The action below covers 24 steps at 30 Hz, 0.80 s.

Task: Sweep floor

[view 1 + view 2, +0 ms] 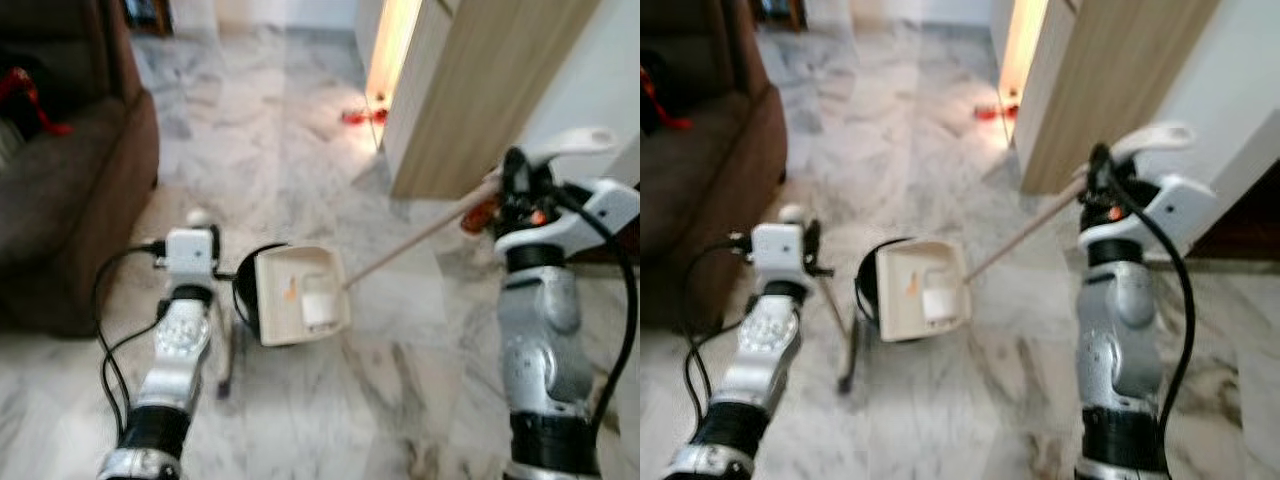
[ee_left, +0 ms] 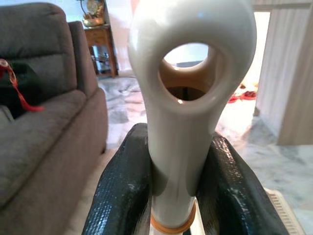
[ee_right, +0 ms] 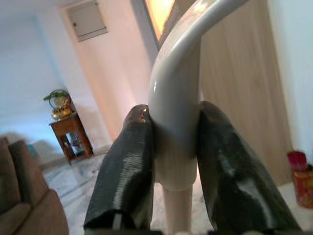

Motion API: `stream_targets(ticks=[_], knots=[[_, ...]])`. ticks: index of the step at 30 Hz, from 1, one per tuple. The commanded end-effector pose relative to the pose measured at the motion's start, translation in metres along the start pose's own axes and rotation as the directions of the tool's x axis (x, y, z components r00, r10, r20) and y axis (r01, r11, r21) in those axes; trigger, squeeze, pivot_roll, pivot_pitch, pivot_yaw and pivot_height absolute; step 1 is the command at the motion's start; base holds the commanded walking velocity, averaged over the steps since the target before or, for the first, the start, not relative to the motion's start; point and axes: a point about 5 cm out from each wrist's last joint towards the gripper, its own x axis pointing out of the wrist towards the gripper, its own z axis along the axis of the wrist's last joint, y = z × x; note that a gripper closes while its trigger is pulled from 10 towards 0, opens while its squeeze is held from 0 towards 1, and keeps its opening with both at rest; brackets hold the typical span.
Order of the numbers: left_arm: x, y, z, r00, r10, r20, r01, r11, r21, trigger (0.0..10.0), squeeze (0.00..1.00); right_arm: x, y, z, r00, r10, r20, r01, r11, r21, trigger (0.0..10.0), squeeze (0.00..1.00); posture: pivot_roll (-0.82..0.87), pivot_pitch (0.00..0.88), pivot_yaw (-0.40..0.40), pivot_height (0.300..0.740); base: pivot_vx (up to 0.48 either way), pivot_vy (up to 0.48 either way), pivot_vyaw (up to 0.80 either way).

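Floor of pale veined marble, spread all round the cream dustpan, which is held open side up at the middle of the scene. Inside the dustpan, a small white piece and an orange speck; too blurred to name either.

Left gripper, to the left of the dustpan and above it, closed on a cream handle with a hole through it, both black fingers pressed against its neck. Right gripper, well to the right of the dustpan and higher, clamped the same way round a curved cream grip. From that grip, a thin pale stick slanting down to the dustpan's right edge. The stick is the pan's handle.

Brown sofa well to the left of the dustpan; wooden panel beyond it to the right; something red on the floor far past it, by the lit gap.

Judged step: emptying, with both tools in hand and the dustpan brought over the black bucket. Next move likely calls for tipping the pan into the bucket with the right arm, by its stick, while the left arm keeps hold of the broom, firm grip.
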Motion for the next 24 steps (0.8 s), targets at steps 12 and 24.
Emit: stream_targets(ticks=[12, 24], knots=[[0.0049, -0.0077, 0.014, 0.998, -0.01, 0.059, 0.01, 1.0, -0.003, 10.0, 0.0, 0.0035, 0.0029, 0.0201, 0.996, 0.01, 0.088, -0.012, 1.0, 0.022, 10.0, 0.0, 0.09, 0.103, -0.065, 0.74, 0.299, 0.0, 0.0], [0.0042, -0.008, 0.0136, 0.998, -0.011, 0.057, 0.011, 1.0, -0.003, 10.0, 0.0, 0.0041, 0.0039, 0.0231, 0.995, 0.013, 0.097, -0.016, 1.0, 0.024, 10.0, 0.0, 0.08, 0.099, -0.064, 0.74, 0.297, 0.0, 0.0]])
